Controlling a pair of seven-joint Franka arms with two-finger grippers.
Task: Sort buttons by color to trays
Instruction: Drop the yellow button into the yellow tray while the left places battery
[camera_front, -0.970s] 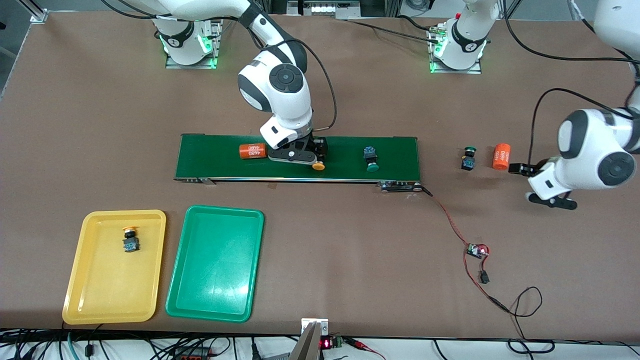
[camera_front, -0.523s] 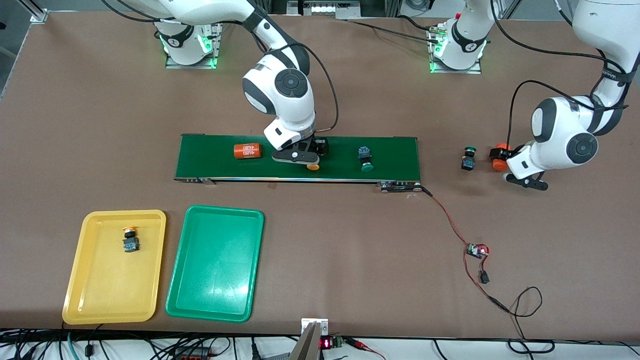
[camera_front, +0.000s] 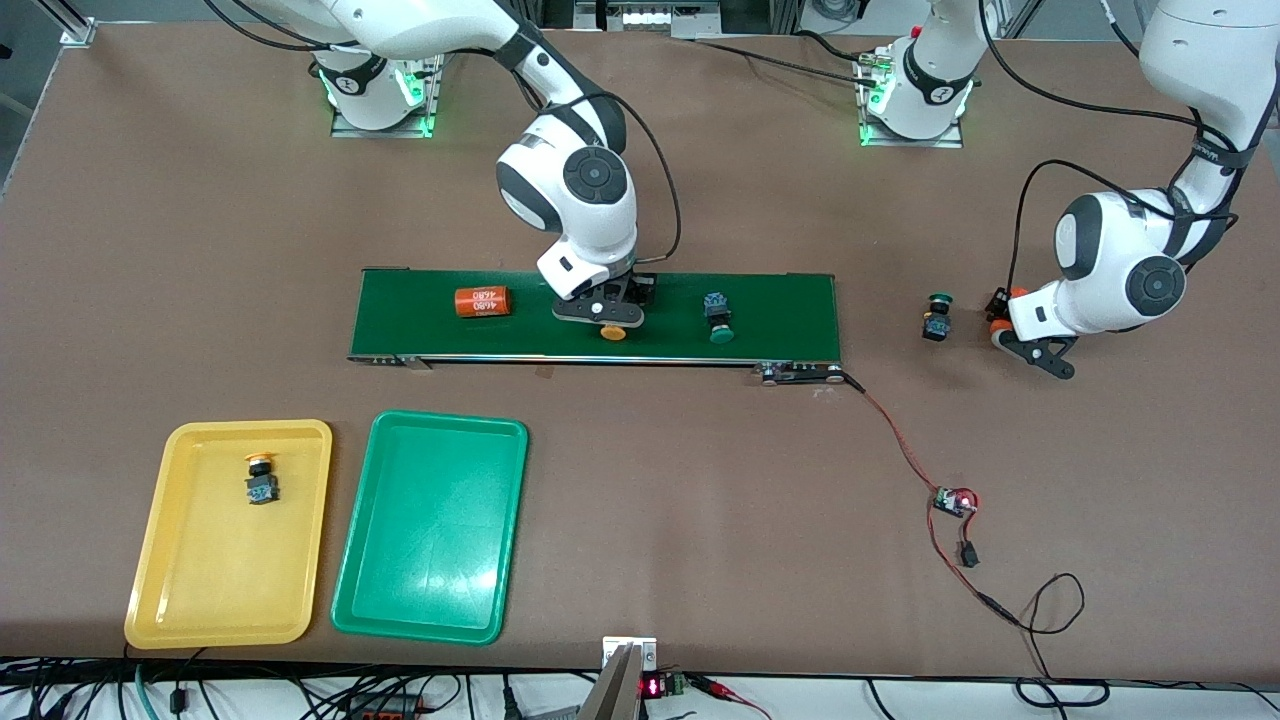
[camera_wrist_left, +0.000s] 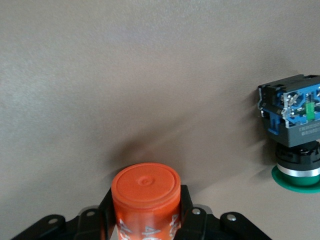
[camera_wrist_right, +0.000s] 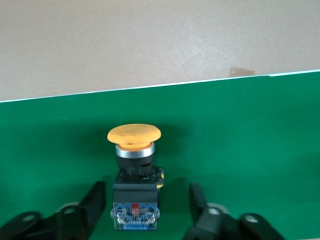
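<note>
Table: matte brown, carrying a flat dark-green conveyor belt.
Left end effector: clamps a smooth orange cylinder (off the belt).
Right end effector: fingers apart, straddling a blocky yellow-capped button on the belt.

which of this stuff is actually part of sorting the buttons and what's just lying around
Part of the job:
- yellow-capped push-button on the belt
- yellow-capped button in the yellow plastic tray
- green-capped button on the belt
- green-capped button on the table
- yellow tray
- green plastic tray

Lying about:
- orange printed cylinder on the belt
- orange cylinder between the left gripper's fingers
- dark-green conveyor belt
</note>
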